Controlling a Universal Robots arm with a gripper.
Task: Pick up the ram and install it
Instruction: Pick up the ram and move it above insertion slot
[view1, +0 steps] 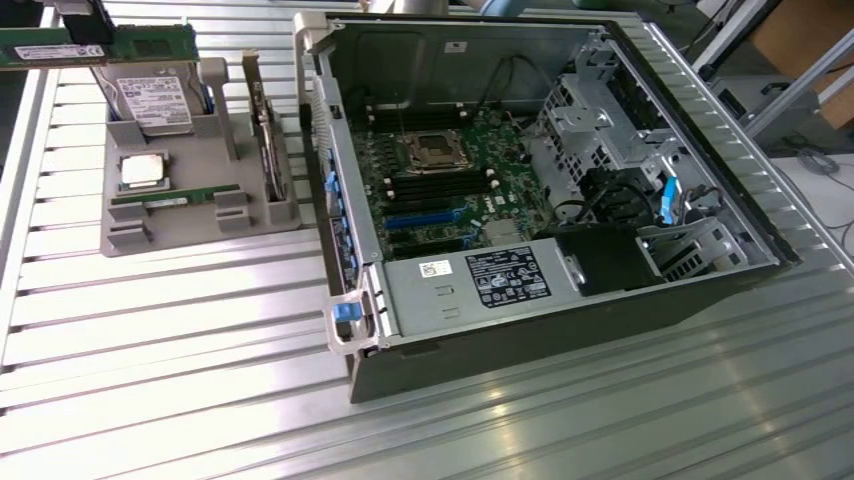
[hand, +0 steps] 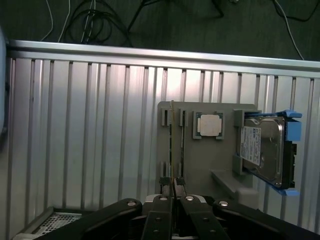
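Observation:
My gripper (view1: 83, 25) hangs at the far corner on the exterior view's left, above the grey parts tray (view1: 174, 235). It is shut on the ram (view1: 134, 45), a long green stick with a white label, held level in the air. In the wrist view the fingers (hand: 161, 205) pinch the ram (hand: 172, 150), seen edge-on as a thin line over the tray (hand: 220, 160). The open computer case (view1: 534, 160) lies to the exterior view's right, its motherboard (view1: 441, 200) and dark memory slots (view1: 434, 185) exposed.
In the tray lie a second green stick (view1: 167, 200), a square silver processor (view1: 143, 172) and a hard drive (view1: 154, 100). The ribbed metal table (view1: 174, 380) spreads around the tray and case. A power supply (view1: 481, 285) fills the case's near end.

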